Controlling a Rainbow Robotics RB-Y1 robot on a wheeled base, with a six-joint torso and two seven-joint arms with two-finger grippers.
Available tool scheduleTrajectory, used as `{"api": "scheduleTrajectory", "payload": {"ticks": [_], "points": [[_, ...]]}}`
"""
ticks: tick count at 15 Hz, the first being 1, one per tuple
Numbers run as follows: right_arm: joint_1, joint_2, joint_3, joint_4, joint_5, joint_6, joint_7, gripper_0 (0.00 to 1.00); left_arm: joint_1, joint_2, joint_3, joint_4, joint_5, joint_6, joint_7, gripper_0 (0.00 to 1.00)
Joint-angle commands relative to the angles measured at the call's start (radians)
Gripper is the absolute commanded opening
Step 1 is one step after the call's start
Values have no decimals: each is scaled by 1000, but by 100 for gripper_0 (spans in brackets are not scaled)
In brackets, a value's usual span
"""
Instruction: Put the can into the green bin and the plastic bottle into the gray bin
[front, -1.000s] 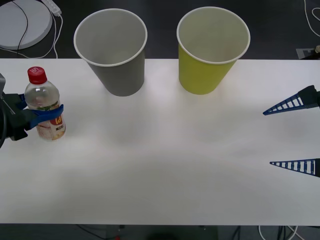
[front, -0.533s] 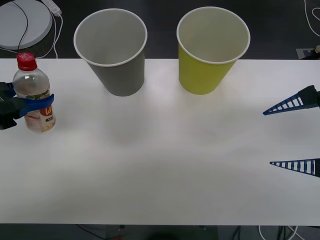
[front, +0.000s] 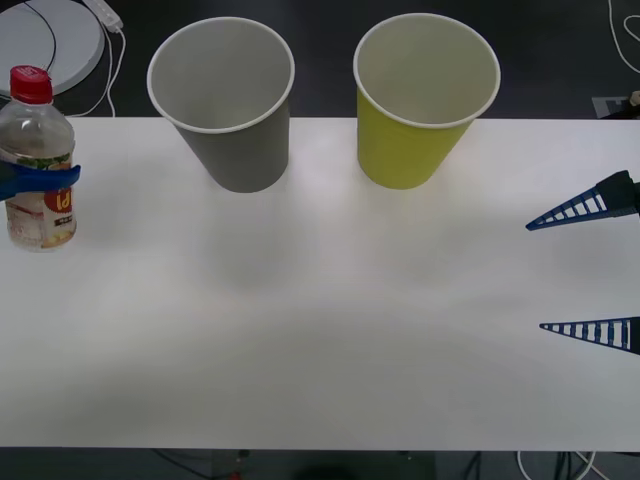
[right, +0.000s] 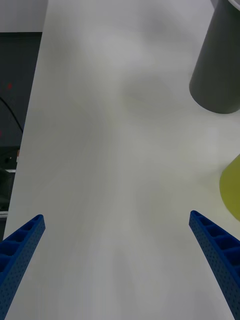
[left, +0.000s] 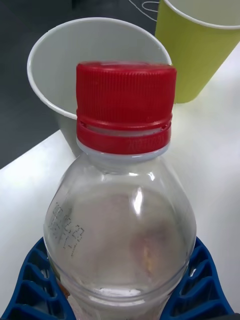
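Observation:
The plastic bottle (front: 36, 160), clear with a red cap and an orange-red label, hangs upright above the table's far left edge. My left gripper (front: 40, 180) is shut on the plastic bottle at its middle; in the left wrist view the blue fingers (left: 200, 285) wrap its body (left: 120, 220). The gray bin (front: 225, 105) stands at the back, left of centre, with the green bin (front: 425, 100) to its right. Both look empty inside. My right gripper (front: 585, 270) is open at the table's right edge, holding nothing. The can is out of view.
A white round disc with a cable (front: 45, 45) lies on the dark floor behind the table's left corner. The white table (front: 320, 330) has bare room in front of both bins.
My left gripper has lifted the plastic bottle and carried it left and toward the back. The right arm has stayed put.

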Motion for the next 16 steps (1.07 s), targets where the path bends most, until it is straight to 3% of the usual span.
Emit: {"api": "scheduleTrajectory", "payload": {"ticks": [1, 6, 8, 13, 16], "points": [[0, 0, 0, 0, 0, 0, 0, 100, -74, 57, -15, 75, 45, -66, 2, 0], [0, 0, 0, 0, 0, 0, 0, 100, -191, 201, -99, 188, 115, -101, -6, 0], [0, 0, 0, 0, 0, 0, 0, 100, -203, 226, -104, 191, 115, -109, -3, 0], [0, 0, 0, 0, 0, 0, 0, 100, -340, 253, -109, 234, 100, -256, 6, 0], [0, 0, 0, 0, 0, 0, 0, 100, -464, 266, -178, 289, 92, -328, 8, 0]]}}
